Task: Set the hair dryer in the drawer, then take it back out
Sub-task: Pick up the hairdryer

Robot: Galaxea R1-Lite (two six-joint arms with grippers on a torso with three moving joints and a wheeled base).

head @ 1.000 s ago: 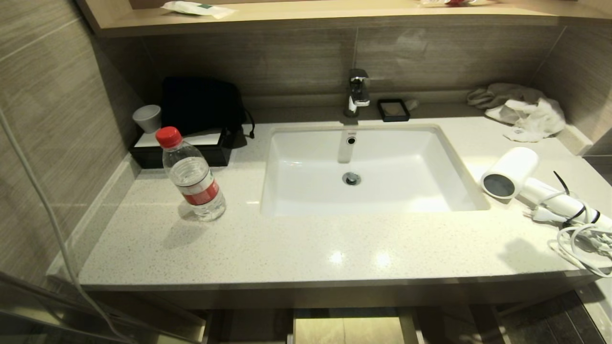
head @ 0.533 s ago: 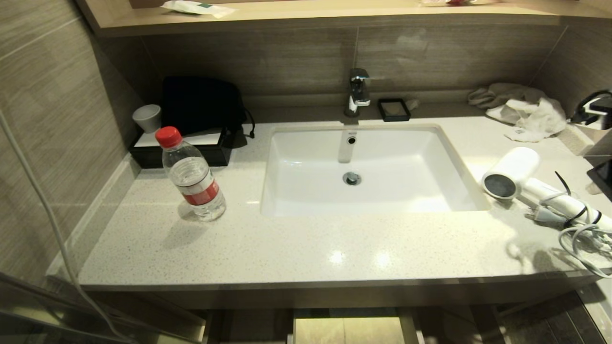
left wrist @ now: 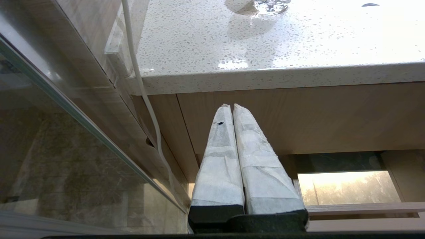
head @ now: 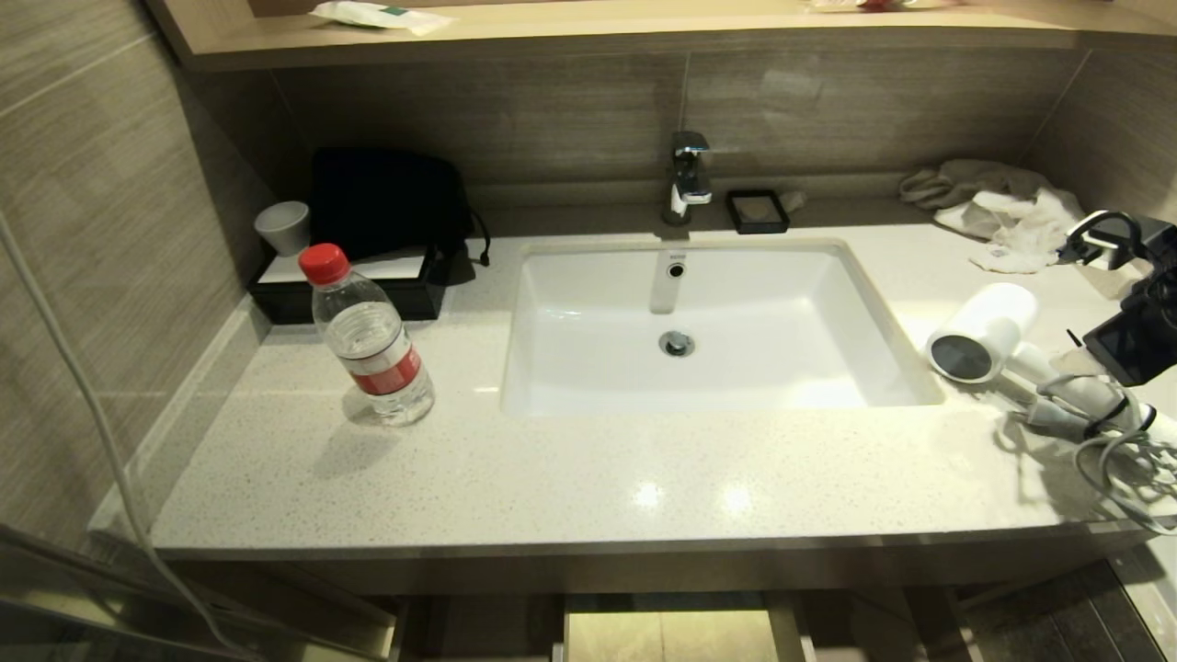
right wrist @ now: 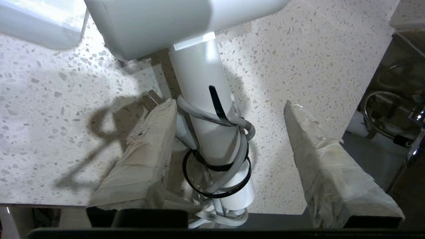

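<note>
1. Head view. The hair dryer [head: 988,331] lies flat on the bench [head: 588,478], right of the sink [head: 699,322]. Its dark round end faces the basin, and its handle [head: 1071,391] runs away toward the bench's right edge, with the coiled cord [head: 1117,460] bundled at that end. My right gripper [head: 1126,317] hangs over the handle, near the cloths [head: 1002,216]. The left arm is out of this view, so the right is much the nearer. The drawer cannot be identified here.

2. Left wrist view. My left gripper [left wrist: 231,109] is parked below the bench edge, its taped fingers [left wrist: 220,159] pressed together on nothing.

3. Right wrist view. The right gripper's two fingers [right wrist: 146,166] stand wide apart and hold nothing. The handle [right wrist: 206,109] lies between them, its long axis running along the gap, nearer one finger than the other. The black strap [right wrist: 215,166] and cord loops wrap the handle's end. I judge that closing here would catch the handle crosswise, cord included.
</note>
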